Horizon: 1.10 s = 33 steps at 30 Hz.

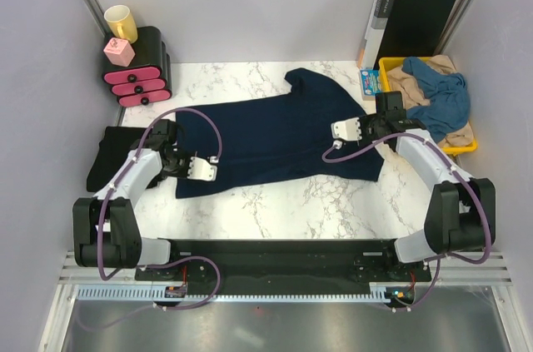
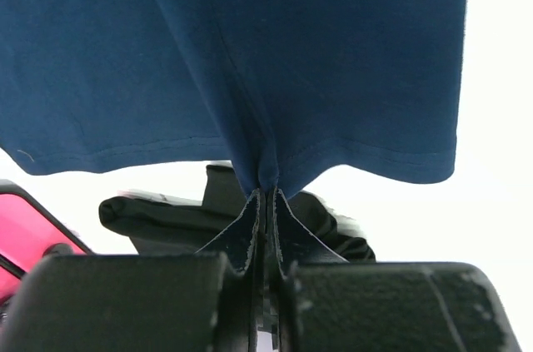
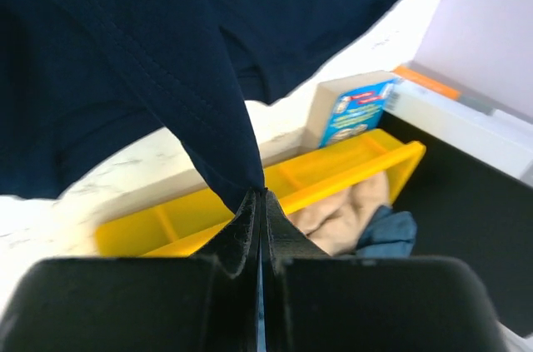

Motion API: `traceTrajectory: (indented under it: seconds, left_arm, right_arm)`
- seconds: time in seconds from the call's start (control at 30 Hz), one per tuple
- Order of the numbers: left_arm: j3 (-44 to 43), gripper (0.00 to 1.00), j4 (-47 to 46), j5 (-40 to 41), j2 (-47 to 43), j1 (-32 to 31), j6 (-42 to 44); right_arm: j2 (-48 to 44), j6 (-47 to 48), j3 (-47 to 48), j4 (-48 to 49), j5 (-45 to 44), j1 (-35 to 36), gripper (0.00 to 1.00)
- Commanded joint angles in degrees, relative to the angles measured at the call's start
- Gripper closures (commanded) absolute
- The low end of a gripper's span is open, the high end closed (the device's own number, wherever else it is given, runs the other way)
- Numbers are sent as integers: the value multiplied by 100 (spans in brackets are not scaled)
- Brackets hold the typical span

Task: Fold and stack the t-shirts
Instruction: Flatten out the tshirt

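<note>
Left gripper [image 2: 266,194] clamped shut on the hem of the navy t-shirt [image 1: 275,140]; right gripper [image 3: 261,195] pinched tight on a stitched edge at its other end. Overhead: shirt spread across the marble table [image 1: 283,202], between both arms. Wrist views only: cloth drawn into a tight peak at each pinch. Left wrist catches the black t-shirt [image 2: 166,215] beyond the hem. Right wrist shows the yellow tray [image 3: 333,177] holding the beige t-shirt [image 3: 346,215] and blue t-shirt [image 3: 391,231].
</note>
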<state>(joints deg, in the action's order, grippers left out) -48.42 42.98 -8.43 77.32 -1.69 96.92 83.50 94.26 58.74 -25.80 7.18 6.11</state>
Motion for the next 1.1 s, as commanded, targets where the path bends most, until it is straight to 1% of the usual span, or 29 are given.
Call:
traceTrajectory:
  seconds: [0.0,0.13,0.33,0.43,0.47,0.53,0.63,0.83,1.07]
  left_arm:
    - [-220,98,-114,78,81,29,11]
    - [-255,98,-123,87,134,29,28]
    - [-168,98,-158,280,222,29,151]
    - [-71,98,-421,368,248,29,230]
    - [-27,98,-744,420,249,29,230]
    - [105,98,-1088,552,275,29,257]
    - [149,98,-1573,579,310,29,257]
    - [96,98,-1591,561,433,-6,292]
    - [131,98,-1723,596,547,-59,283]
  right_arm:
    - [201,40,419,567,-41,101,100]
    - [342,101,577,611,-32,241,100]
    - [482,251,568,647,-15,356,98]
    - [544,277,577,708,-6,417,98]
    - [570,286,560,778,-15,461,98]
    - [605,295,577,813,-41,505,98]
    - [658,286,577,971,-59,558,99]
    - [799,242,656,1314,-94,672,100]
    - [939,216,569,2201,-235,830,100]
